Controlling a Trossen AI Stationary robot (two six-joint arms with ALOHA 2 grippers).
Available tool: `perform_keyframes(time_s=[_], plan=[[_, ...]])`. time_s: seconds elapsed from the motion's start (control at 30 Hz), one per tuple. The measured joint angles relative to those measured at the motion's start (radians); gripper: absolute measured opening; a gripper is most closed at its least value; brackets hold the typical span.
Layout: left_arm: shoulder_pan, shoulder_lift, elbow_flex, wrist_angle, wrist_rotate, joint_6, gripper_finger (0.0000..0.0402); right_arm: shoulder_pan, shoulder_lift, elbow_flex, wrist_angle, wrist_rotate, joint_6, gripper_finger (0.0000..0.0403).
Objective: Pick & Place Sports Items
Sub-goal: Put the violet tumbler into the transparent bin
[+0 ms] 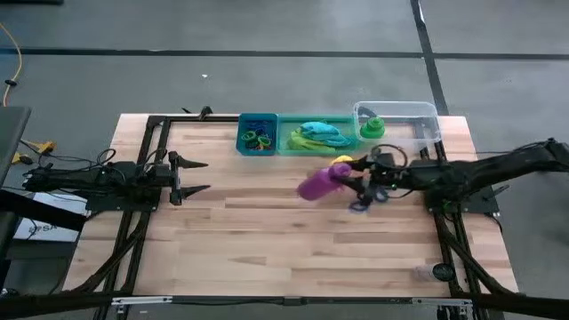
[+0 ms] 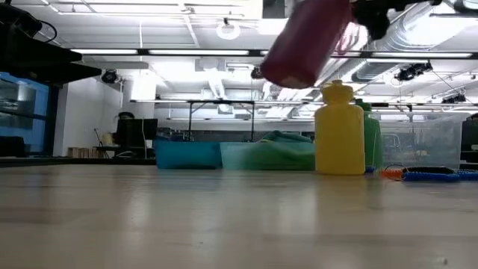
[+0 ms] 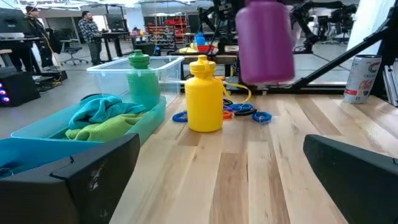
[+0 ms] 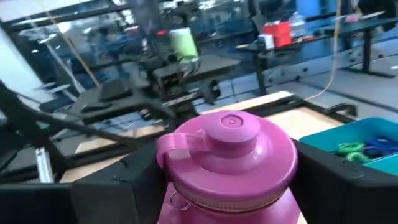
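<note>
Right tool grasps purple bottle, lifted over desk. Yellow bottle hides most of green bottle. Left tool released.

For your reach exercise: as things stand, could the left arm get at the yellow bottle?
Probably yes: the left tool is open and empty, with bare table between it and the yellow bottle; the raised purple bottle could crowd it.

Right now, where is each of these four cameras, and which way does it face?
High view: above the table, facing down; both arms, left gripper open, right gripper.
Low view: table height, facing the room; purple bottle aloft, yellow bottle standing.
Left wrist view: past its own fingers toward the yellow bottle.
Right wrist view: down on the held purple bottle.
All views share the purple bottle.
</note>
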Motion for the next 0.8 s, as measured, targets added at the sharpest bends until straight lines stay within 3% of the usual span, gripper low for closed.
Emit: perform_keyframes(time_s=[0.23,0.43,0.8], plan=[[0.0,0.0,0.0,0.0,0.0,0.0,0.0368,0.0,-0.074,0.007,-0.027,0.024,-0.106,0.0204],[0.0,0.0,0.0,0.0,0.0,0.0,0.0368,-0.001,-0.102,0.102,-0.107,0.055,-0.254,0.0204],[0.0,0.0,0.0,0.0,0.0,0.0,0.0368,-0.019,-0.103,0.252,-0.112,0.453,-0.52,0.0204]])
